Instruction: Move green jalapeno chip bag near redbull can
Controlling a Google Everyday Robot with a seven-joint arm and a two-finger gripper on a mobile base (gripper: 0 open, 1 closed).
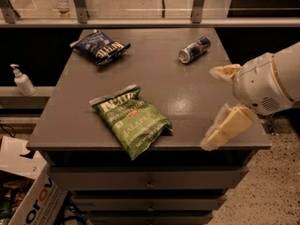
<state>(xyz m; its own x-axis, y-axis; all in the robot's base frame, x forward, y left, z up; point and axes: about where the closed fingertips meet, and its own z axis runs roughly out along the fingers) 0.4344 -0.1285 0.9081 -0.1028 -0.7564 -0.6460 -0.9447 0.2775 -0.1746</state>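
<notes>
Green crinkly foil marks my target: the green jalapeno chip bag (131, 118) lies flat at the lower centre of the grey surface (154, 74), and its lower corner appears to overhang the front edge. The redbull can (193, 49) lies on its side at upper right, well apart from the bag. My gripper (219, 102) hangs at the right edge, fingers (229, 126) spread wide and holding nothing. Recommended procedure: descend from above, pinch a raised crease near the bag's middle, and lift clear. Avoid nudging the can, which may roll.

Spread gripper (209, 108) over table's (154, 69) edge
</notes>
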